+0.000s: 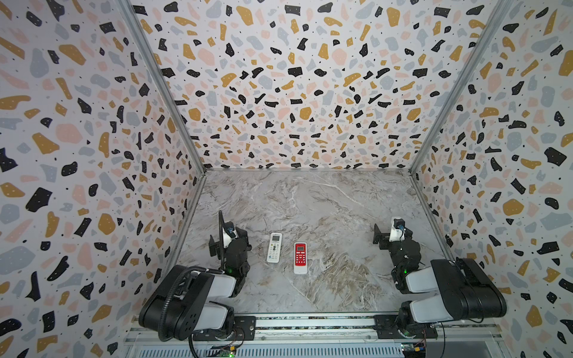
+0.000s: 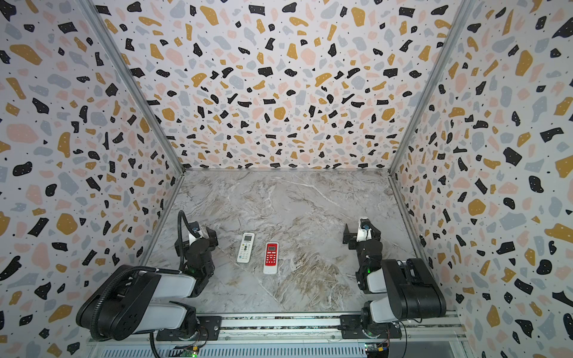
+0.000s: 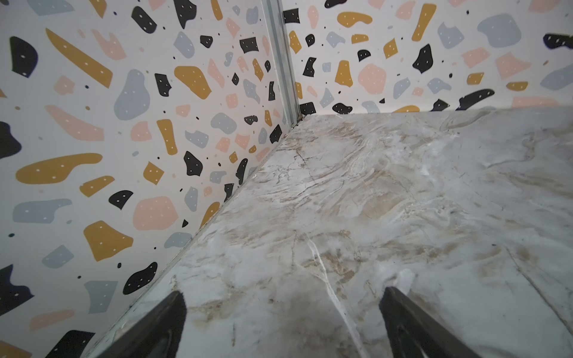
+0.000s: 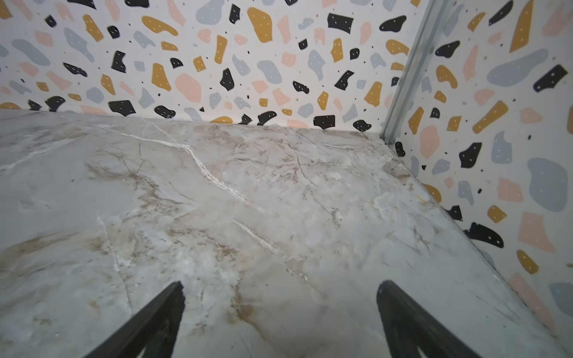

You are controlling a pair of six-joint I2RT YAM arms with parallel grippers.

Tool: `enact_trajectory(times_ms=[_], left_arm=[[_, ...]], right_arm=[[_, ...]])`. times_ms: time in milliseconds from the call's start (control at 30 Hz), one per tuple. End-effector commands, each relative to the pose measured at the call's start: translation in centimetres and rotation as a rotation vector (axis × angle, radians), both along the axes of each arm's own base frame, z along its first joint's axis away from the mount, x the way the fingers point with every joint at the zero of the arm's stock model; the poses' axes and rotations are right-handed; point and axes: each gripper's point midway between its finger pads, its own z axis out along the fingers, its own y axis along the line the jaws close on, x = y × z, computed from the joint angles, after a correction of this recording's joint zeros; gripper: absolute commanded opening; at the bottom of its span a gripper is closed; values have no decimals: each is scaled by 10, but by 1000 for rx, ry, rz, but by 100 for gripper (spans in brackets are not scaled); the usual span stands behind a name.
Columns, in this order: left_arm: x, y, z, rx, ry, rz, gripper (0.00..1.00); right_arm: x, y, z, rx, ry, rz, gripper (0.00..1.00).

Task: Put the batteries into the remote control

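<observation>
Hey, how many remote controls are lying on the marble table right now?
2. A white rectangular plastic remote lies face up left of centre; a red-faced white-edged remote lies beside it on its right, not touching. None appears hidden.

Marble-look table (image 1: 325,201), grey-beige. On it: white remote (image 1: 274,247), face up, pointing to 12 o'clock; red remote (image 1: 300,258) just beside at its 4 o'clock, not touching.

— Where do the remotes sit?
— On your table (image 1: 310,201), side by side and apart. The left remote (image 1: 274,248) lies slightly behind the right remote (image 1: 300,258), between your left arm (image 1: 235,251) and right arm (image 1: 403,251).
</observation>
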Motion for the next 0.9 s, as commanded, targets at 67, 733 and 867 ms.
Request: enact_trajectory(times_ms=[67,733,867], left_arm=[[11,-2,28,-65,-168,-52,100],[19,3,23,-82,-127,-27,99],[19,3,23,-82,-127,-27,100]], right_arm=[[24,-2,20,27,-45,-17,99],[30,-2,16,9,-13,-47,99],[27,0,17,0,-18,-46,99]])
